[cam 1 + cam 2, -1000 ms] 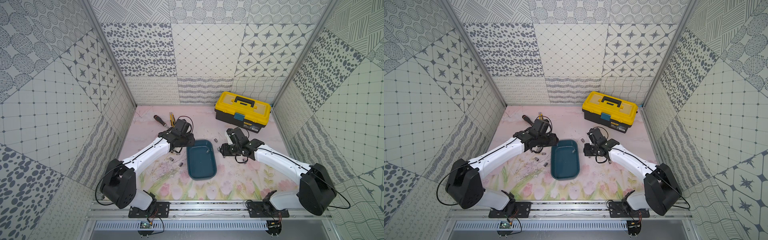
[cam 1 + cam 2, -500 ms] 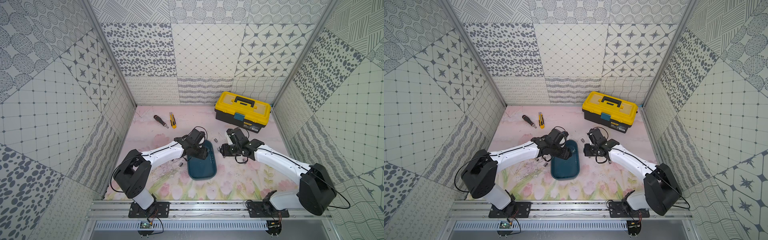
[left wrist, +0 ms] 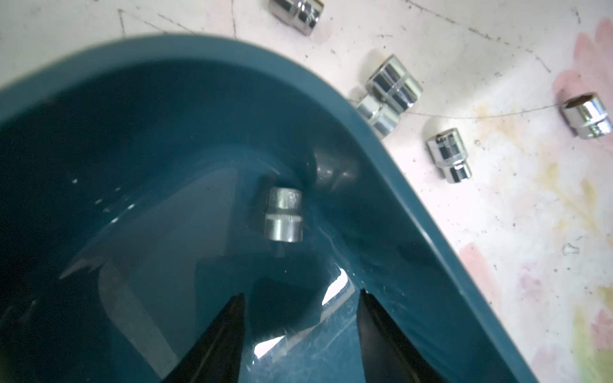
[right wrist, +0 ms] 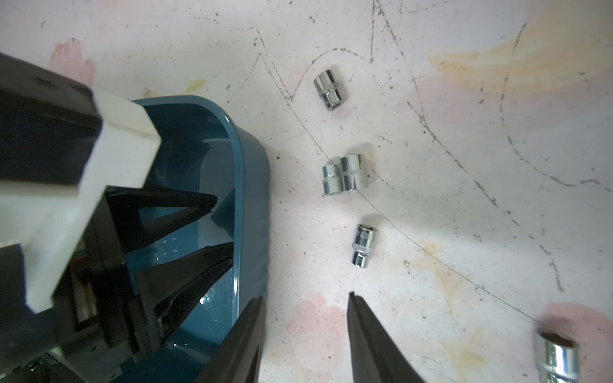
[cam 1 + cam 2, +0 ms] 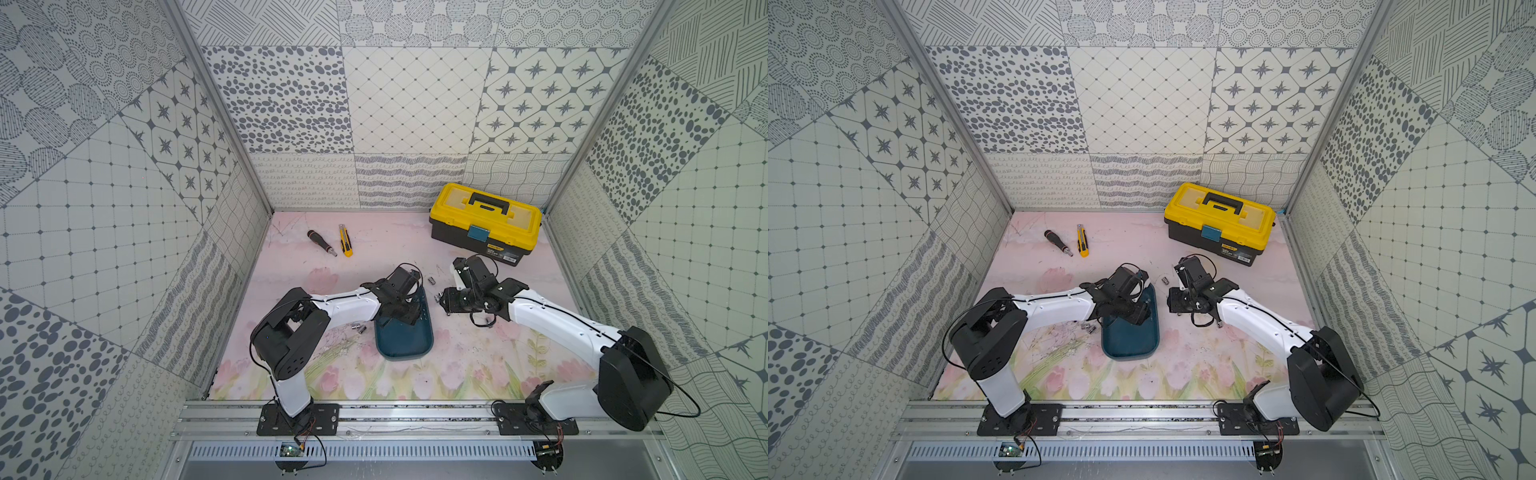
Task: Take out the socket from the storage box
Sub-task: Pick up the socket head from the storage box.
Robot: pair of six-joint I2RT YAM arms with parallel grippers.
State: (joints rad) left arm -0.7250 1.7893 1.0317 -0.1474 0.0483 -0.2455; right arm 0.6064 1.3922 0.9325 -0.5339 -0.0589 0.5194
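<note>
In both top views we see the storage box just below the frame's centre on the bench. Our left hand dips into its upper end, fingers spread and empty. The socket lies on the box floor just ahead of it, near the wall. Loose sockets lie on the bench beside the box. Right of the box, our right hand is also spread, holding nothing.
</note>
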